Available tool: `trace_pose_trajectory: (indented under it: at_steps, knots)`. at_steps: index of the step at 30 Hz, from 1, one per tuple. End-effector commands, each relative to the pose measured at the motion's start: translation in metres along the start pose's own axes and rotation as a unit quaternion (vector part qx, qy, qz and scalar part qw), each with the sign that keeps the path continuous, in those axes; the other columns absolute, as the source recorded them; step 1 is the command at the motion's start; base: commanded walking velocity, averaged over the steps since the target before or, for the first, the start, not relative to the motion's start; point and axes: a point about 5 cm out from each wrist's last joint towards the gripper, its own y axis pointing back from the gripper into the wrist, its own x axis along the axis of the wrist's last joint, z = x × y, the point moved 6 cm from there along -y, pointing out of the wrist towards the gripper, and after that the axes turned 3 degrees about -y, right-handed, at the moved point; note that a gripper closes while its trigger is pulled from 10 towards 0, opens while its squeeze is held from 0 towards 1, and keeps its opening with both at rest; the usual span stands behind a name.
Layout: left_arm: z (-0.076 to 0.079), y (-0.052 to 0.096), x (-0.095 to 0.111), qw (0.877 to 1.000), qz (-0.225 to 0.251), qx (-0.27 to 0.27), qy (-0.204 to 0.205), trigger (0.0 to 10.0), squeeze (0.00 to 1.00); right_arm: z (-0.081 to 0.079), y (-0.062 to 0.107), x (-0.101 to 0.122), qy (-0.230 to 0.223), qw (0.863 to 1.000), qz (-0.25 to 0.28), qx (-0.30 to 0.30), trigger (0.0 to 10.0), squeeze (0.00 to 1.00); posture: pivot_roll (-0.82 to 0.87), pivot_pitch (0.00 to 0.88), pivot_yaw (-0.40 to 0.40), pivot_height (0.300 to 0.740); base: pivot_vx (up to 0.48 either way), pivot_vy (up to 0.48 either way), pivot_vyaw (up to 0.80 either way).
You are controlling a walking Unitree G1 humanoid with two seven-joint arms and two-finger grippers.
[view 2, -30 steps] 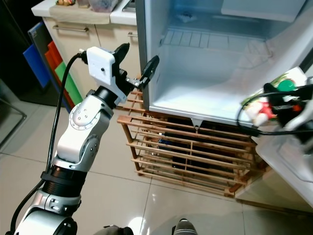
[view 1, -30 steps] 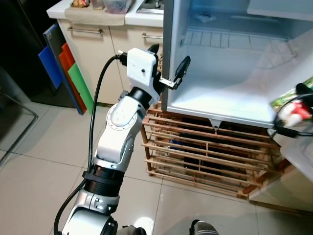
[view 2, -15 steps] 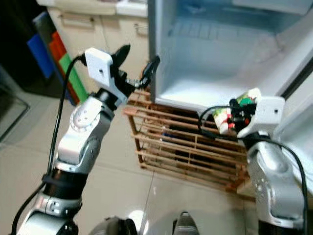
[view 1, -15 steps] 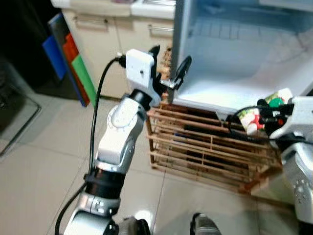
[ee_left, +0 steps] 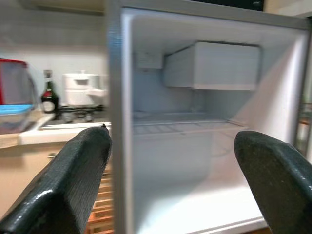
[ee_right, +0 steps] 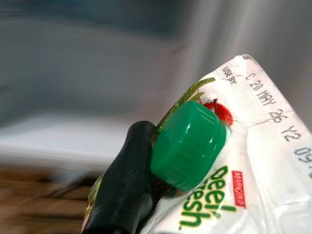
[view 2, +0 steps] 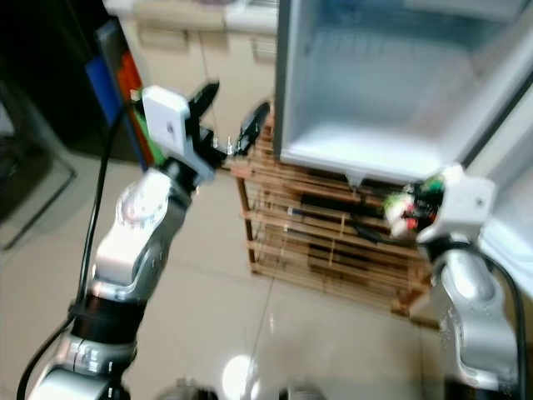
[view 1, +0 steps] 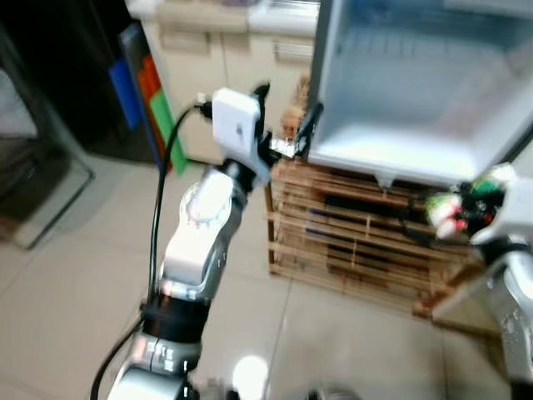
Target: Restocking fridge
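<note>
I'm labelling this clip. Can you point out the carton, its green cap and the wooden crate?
carton (ee_right: 263, 161), right wrist view, on its white printed side.
green cap (ee_right: 189, 144), right wrist view, on its ribbed side.
wooden crate (view 2: 333, 250), right eye view, on its front slats.

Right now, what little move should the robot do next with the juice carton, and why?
Probably lift the right gripper up and forward toward the open fridge. It grips the carton below the fridge floor, beside the wooden crate, and the shelf space looks bare.

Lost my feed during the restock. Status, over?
Right gripper shut on carton, below the fridge opening. Left gripper open at the fridge's edge. Fridge open; wooden rack beneath.
</note>
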Motion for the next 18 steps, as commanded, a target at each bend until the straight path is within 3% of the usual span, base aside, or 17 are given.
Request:
trace_pose_trajectory:
  at_steps: [1, 3, 4, 9, 13, 18]
  knots:
    - [0.001, 0.000, -0.003, 1.000, -0.006, -0.002, -0.003, 10.0, 0.00, 0.010, -0.001, 0.002, 0.024, 0.999, 0.013, -0.036, 10.0, 0.00, -0.30, 0.079, 0.034, 0.740, 0.000, 0.000, 0.00]
    - [0.001, 0.000, -0.004, 1.000, -0.007, -0.004, -0.005, 10.0, 0.00, 0.015, -0.002, -0.004, 0.014, 0.996, 0.010, -0.092, 10.0, 0.00, -0.29, 0.071, 0.034, 0.740, 0.000, 0.000, 0.00]
    - [0.001, 0.000, -0.004, 1.000, -0.007, -0.004, -0.005, 10.0, 0.00, 0.015, -0.002, -0.004, 0.014, 0.996, 0.010, -0.092, 10.0, 0.00, -0.29, 0.071, 0.034, 0.740, 0.000, 0.000, 0.00]
    - [-0.004, 0.001, -0.009, 1.000, -0.017, -0.005, -0.001, 10.0, 0.00, -0.009, -0.009, -0.026, -0.031, 0.996, -0.025, -0.076, 10.0, 0.00, -0.27, 0.054, 0.042, 0.740, 0.000, 0.000, 0.00]
    - [-0.006, 0.000, -0.011, 1.000, -0.022, -0.009, -0.014, 10.0, 0.00, -0.015, -0.016, -0.020, -0.023, 0.997, -0.006, -0.077, 10.0, 0.00, -0.26, 0.051, 0.050, 0.740, 0.144, 0.366, 0.00]
    - [-0.001, -0.003, -0.008, 0.999, -0.017, -0.028, -0.024, 10.0, 0.00, -0.001, -0.018, -0.003, -0.021, 0.991, 0.043, -0.124, 10.0, 0.00, -0.25, 0.057, 0.053, 0.740, 0.464, 0.000, 0.00]
